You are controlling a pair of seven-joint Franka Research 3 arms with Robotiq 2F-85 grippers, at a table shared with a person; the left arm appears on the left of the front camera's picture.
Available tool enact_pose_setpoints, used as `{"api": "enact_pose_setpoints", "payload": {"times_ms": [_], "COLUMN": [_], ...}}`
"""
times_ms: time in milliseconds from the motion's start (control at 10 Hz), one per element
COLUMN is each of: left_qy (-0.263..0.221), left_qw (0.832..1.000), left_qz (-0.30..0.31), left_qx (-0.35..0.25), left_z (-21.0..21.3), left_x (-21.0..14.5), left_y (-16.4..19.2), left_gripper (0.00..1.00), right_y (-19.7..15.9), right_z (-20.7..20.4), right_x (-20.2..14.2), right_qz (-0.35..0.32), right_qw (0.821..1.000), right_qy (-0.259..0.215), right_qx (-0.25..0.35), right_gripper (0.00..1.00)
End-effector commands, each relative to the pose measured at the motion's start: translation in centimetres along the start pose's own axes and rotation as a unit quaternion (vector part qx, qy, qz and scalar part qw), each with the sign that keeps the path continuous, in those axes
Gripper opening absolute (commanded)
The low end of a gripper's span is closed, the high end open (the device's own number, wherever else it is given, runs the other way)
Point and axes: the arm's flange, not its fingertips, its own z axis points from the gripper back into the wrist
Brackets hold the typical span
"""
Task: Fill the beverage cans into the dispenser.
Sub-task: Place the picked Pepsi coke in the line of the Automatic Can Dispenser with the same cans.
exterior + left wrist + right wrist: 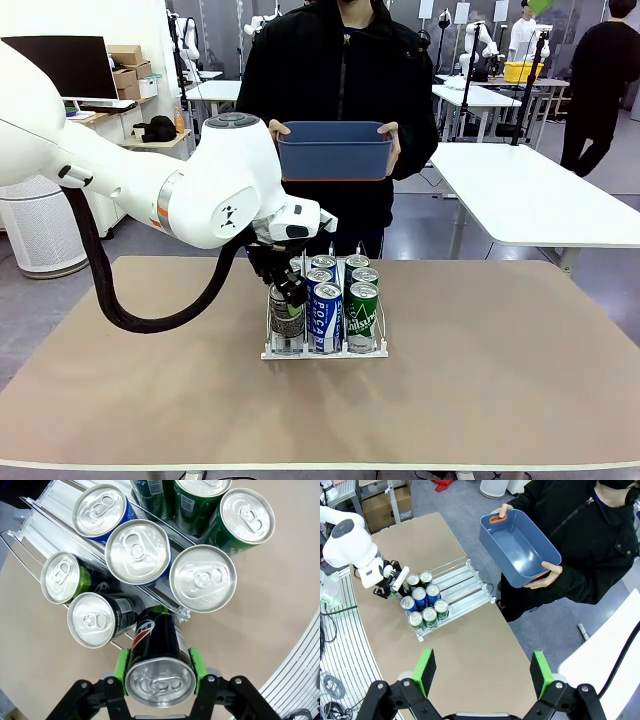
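Left wrist view: left gripper (159,675) clamped on dark can (159,652) at dispenser (323,350) front; eight other cans racked; blue bin (334,150) emptied; right gripper (482,672) spread, empty.

Setting, as I see it from my station: robotics lab, open-plan hall. Evidence: rows of white tables (530,190); further robot rigs on stands at the back; computer monitor (62,65) on a side desk; stacked cardboard boxes (132,70); grey floor (445,500); my own brown worktable (480,380).
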Motion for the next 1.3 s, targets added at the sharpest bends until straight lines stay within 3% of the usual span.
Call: {"api": "enact_pose_setpoints", "payload": {"times_ms": [0,100,700,800,900,1000,1200], "left_qy": [0.000,0.010,0.030,0.025,0.023,0.019,0.006], "left_qw": [1.000,1.000,0.999,0.999,0.999,0.999,0.999], "left_qz": [0.001,-0.005,0.023,0.021,0.030,0.035,0.039], "left_qx": [-0.001,0.017,-0.007,-0.009,-0.010,-0.008,0.003], "left_z": [0.0,-0.5,-4.2,-3.6,-3.0,-2.2,0.2], "left_x": [0.0,0.1,-0.6,-0.7,-0.6,-0.5,-0.6], "left_y": [0.0,0.1,1.1,1.2,1.0,0.6,0.2], "left_gripper": [0.58,0.58,0.60,0.78,0.80,0.98,1.00], "right_y": [0.1,0.1,0.1,0.1,0.1,0.1,0.1], "right_z": [0.0,0.0,0.0,0.0,0.0,0.0,0.0], "right_x": [0.0,0.0,0.0,0.0,0.0,0.0,0.0], "right_qz": [0.001,0.001,0.001,0.001,0.001,0.001,0.001], "right_qw": [1.000,1.000,1.000,1.000,1.000,1.000,1.000], "right_qy": [-0.002,-0.002,-0.002,-0.002,-0.002,-0.002,-0.002], "right_qx": [0.000,0.000,0.000,0.000,0.000,0.000,0.000], "right_gripper": [1.00,1.00,1.00,1.00,1.00,1.00,1.00]}}
